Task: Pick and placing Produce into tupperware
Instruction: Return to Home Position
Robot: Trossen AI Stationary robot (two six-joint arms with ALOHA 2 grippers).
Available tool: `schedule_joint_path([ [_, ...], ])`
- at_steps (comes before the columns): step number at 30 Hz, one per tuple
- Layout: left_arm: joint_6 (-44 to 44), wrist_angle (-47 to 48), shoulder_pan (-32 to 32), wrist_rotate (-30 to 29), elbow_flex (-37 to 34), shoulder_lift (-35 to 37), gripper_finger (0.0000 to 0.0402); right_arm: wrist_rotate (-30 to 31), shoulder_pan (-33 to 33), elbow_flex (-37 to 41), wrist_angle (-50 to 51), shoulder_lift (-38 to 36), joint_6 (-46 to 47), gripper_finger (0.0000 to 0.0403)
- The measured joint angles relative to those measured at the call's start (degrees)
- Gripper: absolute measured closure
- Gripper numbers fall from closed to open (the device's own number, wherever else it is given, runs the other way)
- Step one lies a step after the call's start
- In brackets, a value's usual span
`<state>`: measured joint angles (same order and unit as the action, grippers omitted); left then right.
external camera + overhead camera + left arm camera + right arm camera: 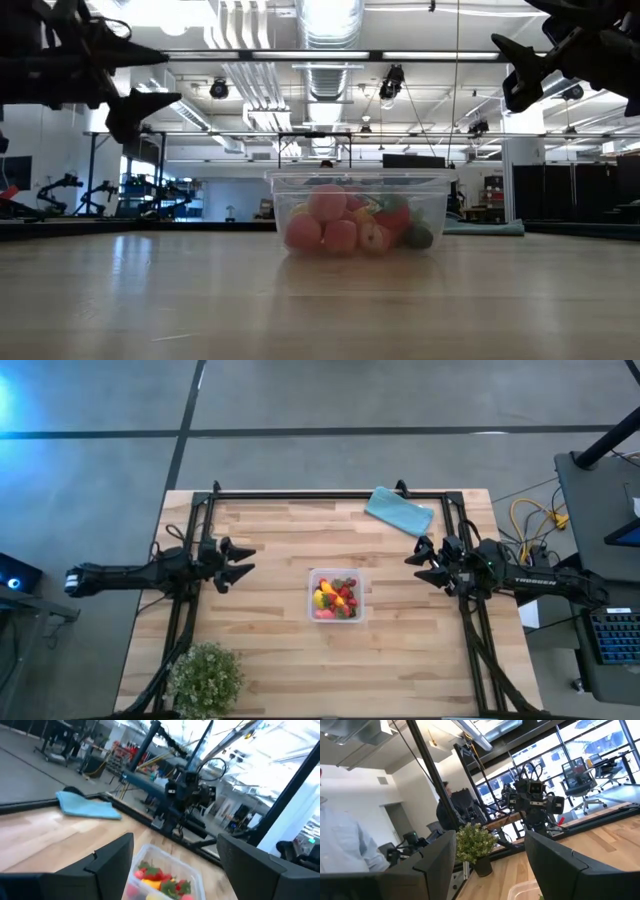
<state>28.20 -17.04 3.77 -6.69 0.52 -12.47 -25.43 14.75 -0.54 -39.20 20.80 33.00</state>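
The clear square tupperware [337, 596] stands on the table's middle, resting on its base, with the produce [336, 598] inside: red and pink strawberry pieces, yellow pieces, some green. In the low view the tupperware [360, 211] shows the fruits [340, 228] piled against its wall. My left gripper [243, 560] hovers open above the table's left side, well left of the box. My right gripper [419, 567] hovers open on the right side, facing the box. Both hold nothing. The left wrist view shows the tupperware [165, 875] between the open fingers, farther off.
A folded teal cloth [399, 512] lies near the far edge, right of centre. A leafy green plant [206, 678] stands at the near left corner. A dark metal frame [330, 495] runs around the table. People show in the room behind in the right wrist view.
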Motion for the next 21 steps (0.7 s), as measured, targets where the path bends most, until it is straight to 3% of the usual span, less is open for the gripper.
schedule_joint_path([
  [9,-3.04,11.47,0.02,-5.93,-0.03,5.71,0.0129,0.00,0.02,0.00,0.00,0.00,0.00,0.0174],
  [16,-3.82,14.27,0.02,-5.88,-0.07,7.30,0.0129,0.00,0.01,0.00,-0.01,0.00,0.00,0.0174],
  [21,-10.39,14.33,0.02,-5.72,-0.09,5.64,0.0130,0.00,0.02,0.00,-0.02,0.00,0.00,0.0174],
])
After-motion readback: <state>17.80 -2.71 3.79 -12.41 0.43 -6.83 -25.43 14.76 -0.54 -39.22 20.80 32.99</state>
